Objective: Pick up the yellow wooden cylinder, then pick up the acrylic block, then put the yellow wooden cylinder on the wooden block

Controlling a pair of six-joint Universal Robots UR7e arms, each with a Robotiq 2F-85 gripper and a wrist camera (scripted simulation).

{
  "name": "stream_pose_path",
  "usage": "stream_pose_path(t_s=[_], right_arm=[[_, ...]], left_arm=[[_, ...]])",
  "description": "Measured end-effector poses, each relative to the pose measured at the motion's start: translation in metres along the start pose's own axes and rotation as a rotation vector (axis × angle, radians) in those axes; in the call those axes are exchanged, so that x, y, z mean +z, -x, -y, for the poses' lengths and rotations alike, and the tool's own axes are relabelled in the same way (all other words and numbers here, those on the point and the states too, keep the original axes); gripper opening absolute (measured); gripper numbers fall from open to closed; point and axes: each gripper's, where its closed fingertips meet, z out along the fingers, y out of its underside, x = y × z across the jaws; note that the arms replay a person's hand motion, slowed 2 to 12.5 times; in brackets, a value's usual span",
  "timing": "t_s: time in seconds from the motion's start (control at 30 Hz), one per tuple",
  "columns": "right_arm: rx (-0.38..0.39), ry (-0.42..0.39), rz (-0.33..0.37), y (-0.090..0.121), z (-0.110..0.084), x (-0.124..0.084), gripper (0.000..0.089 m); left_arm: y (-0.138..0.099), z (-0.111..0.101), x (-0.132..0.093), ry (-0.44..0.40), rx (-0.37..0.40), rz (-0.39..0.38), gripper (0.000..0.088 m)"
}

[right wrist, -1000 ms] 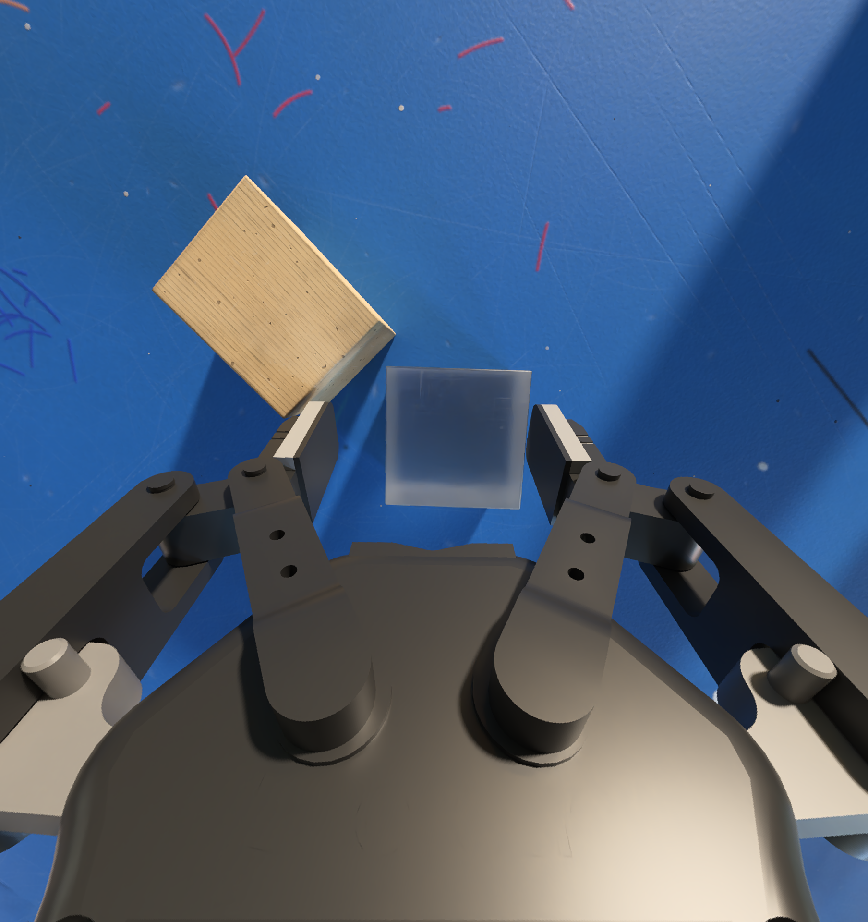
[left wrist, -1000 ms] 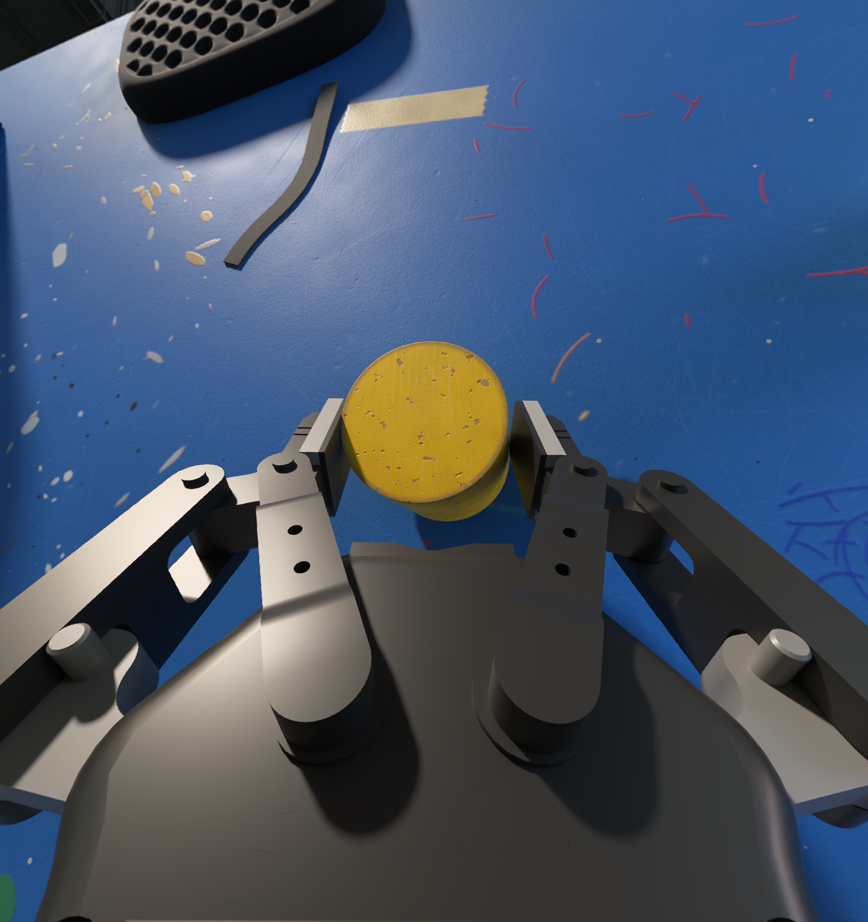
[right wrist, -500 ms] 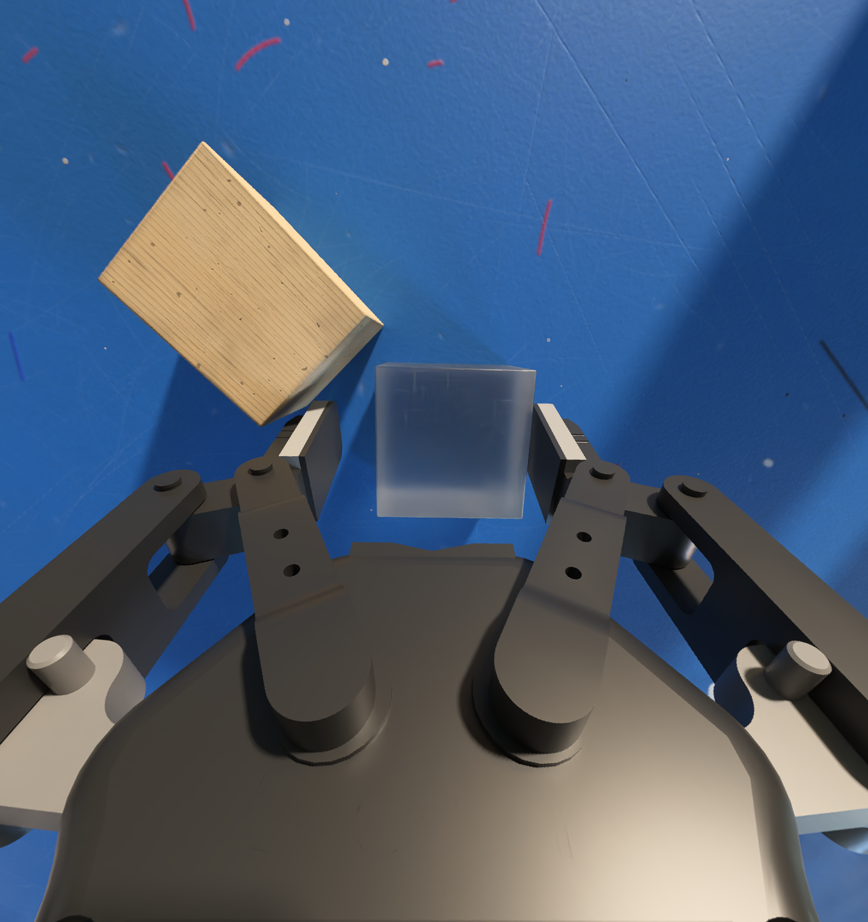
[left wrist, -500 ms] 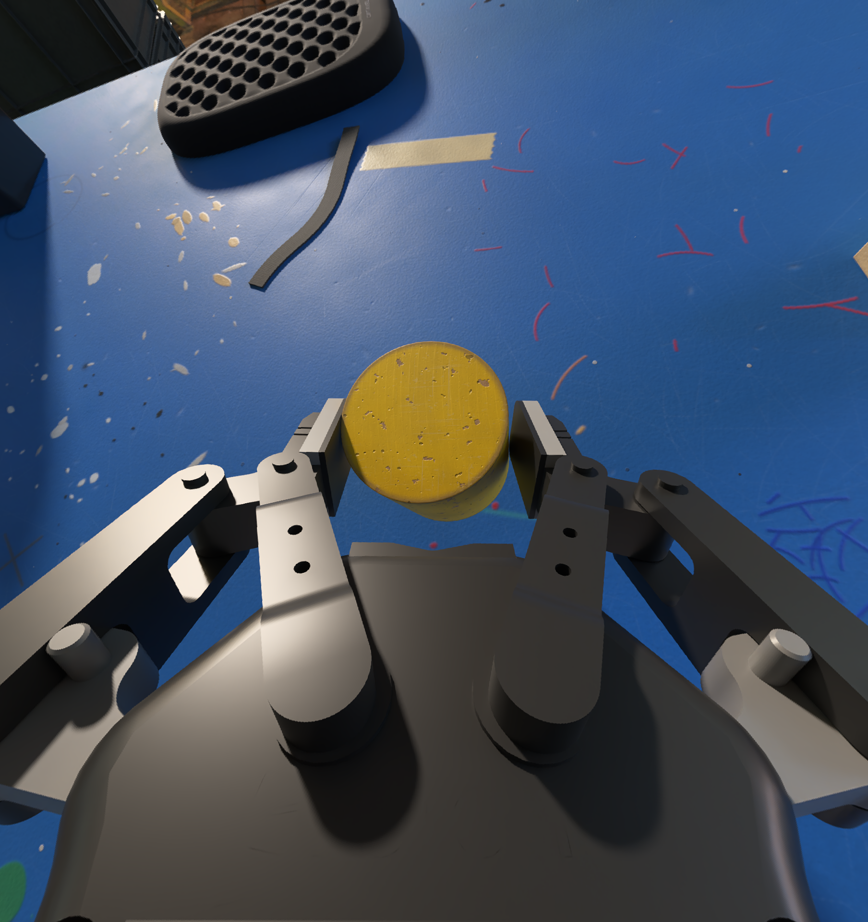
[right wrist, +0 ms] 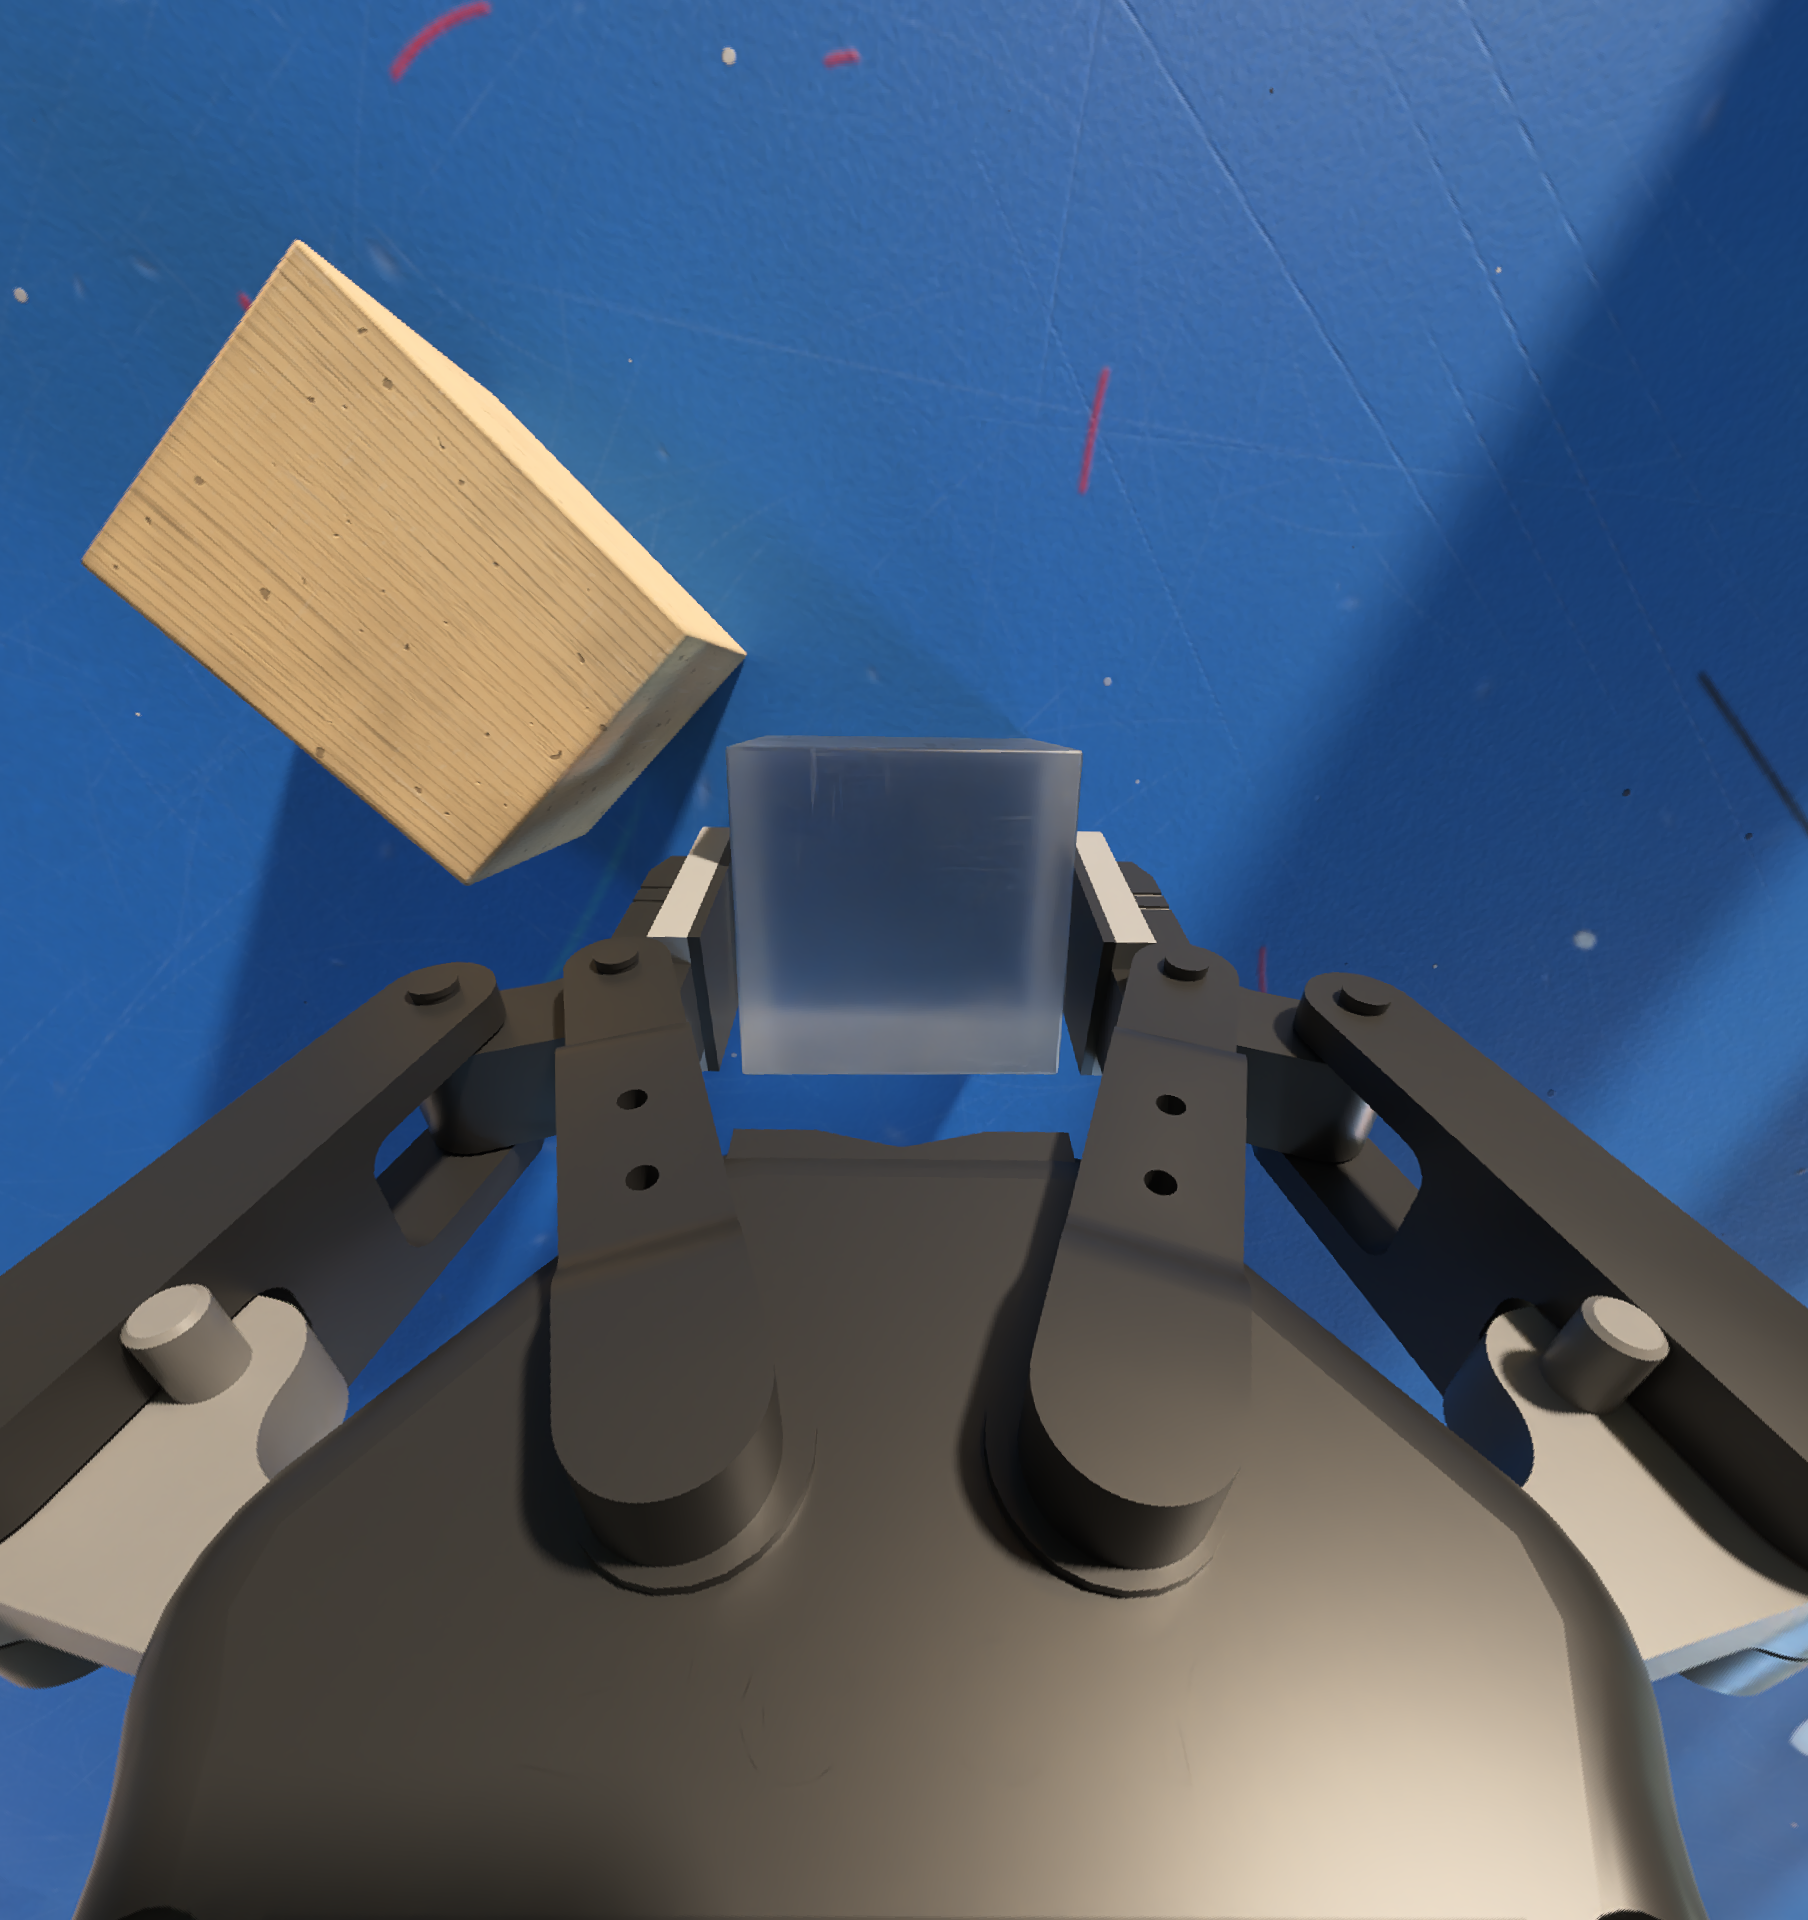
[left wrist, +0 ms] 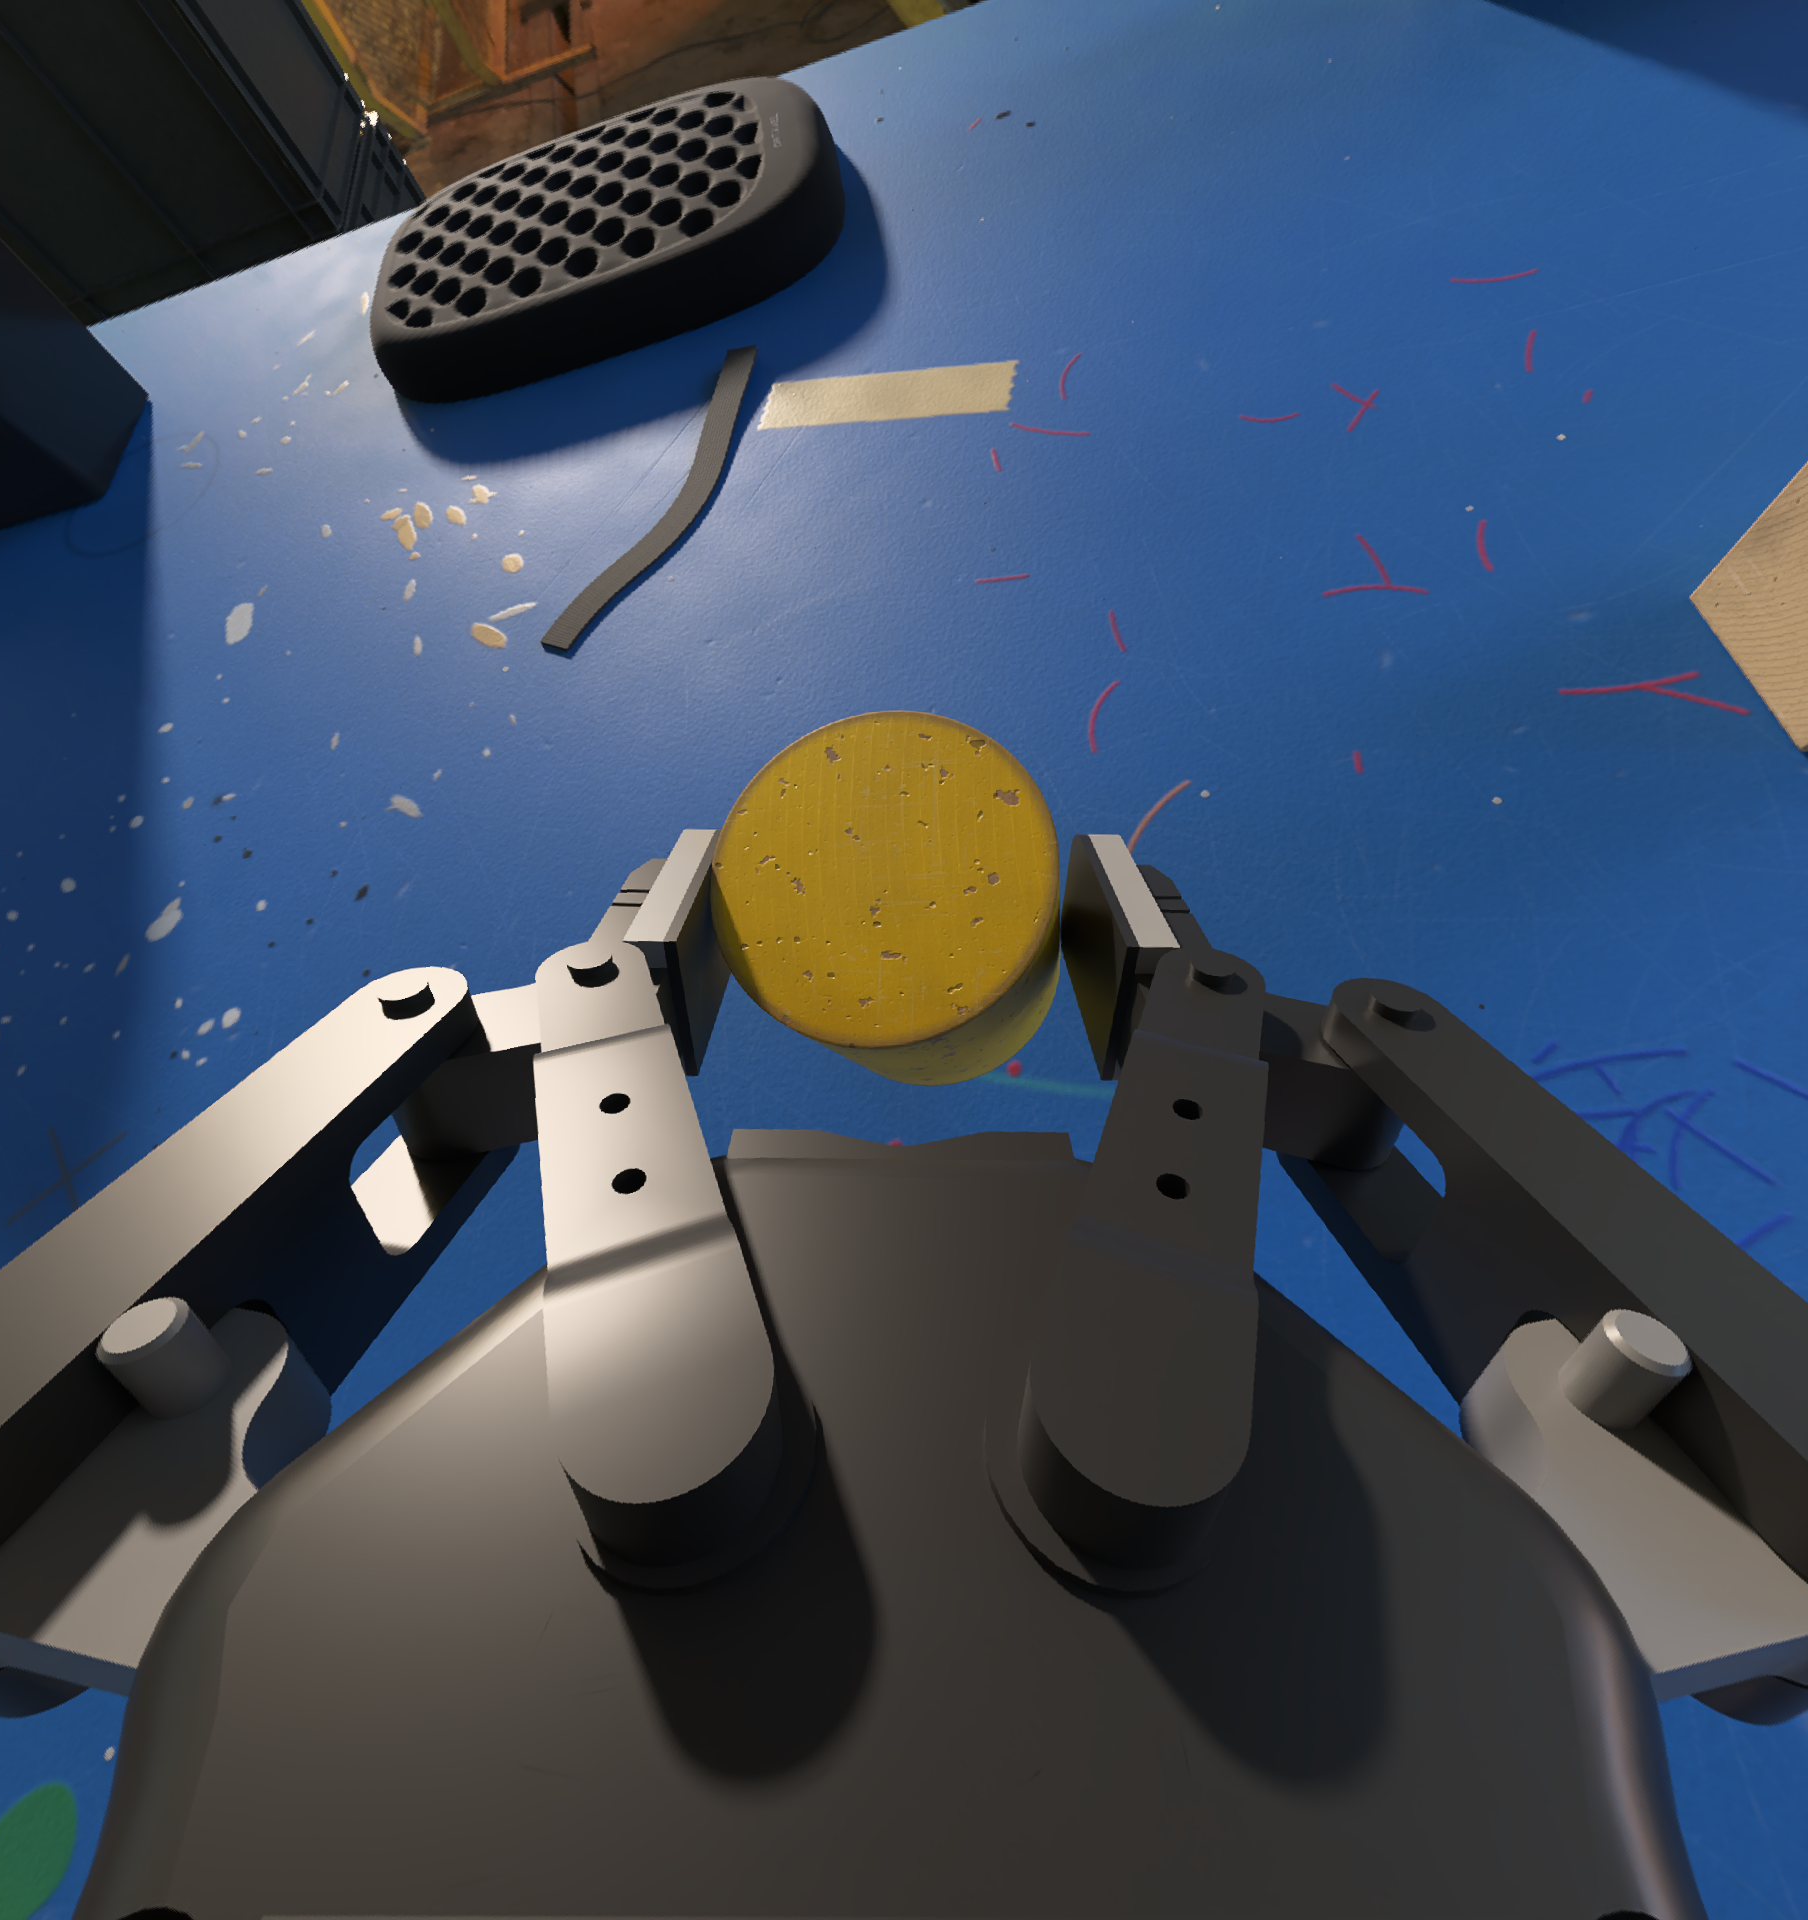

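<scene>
Presently catalogued, with the wooden block point(right wrist: 401, 561) as landmark:

Left gripper point(left wrist: 884, 914) — pads pressed on both sides of the yellow wooden cylinder point(left wrist: 884, 883), pinching it above the blue table point(left wrist: 1295, 156). In the left wrist view the wooden block point(left wrist: 1804, 603) sits well to the cylinder's right, cut by the picture's edge; bare tabletop lies between them, crossed only by thin red marks.

Right gripper point(right wrist: 900, 925) — fingers closed against the two side faces of the acrylic block point(right wrist: 900, 904). The wooden block lies just beside it, up and to the left, its near corner close to the gripper's left finger but apart from it. Open table stretches away from the wooden block on the acrylic block's far side.

Materials: cylinder, round flat face, yellow paint chipped in small flecks. Acrylic block, frosted, translucent, cube-shaped. Wooden block, pale, fine straight grain, rectangular with sharp edges. Table, scratched.

Farther from the wooden block, beyond the cylinder — a dark perforated pad point(left wrist: 609, 229), a grey curved strip point(left wrist: 661, 520), a beige piece of tape point(left wrist: 889, 393).
</scene>
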Motion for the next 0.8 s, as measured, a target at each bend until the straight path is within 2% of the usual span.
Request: stream_pose_path(t_s=[0.4,0.8], right_arm=[[0.028,0.017,-0.01,-0.017,-0.008,-0.001,0.0506],[0.084,0.031,-0.014,-0.042,-0.02,-0.006,0.0506]], left_arm=[[-0.007,0.012,-0.008,-0.037,0.016,-0.012,0.056],[-0.03,0.032,-0.018,-0.092,0.056,-0.093,0.056]])
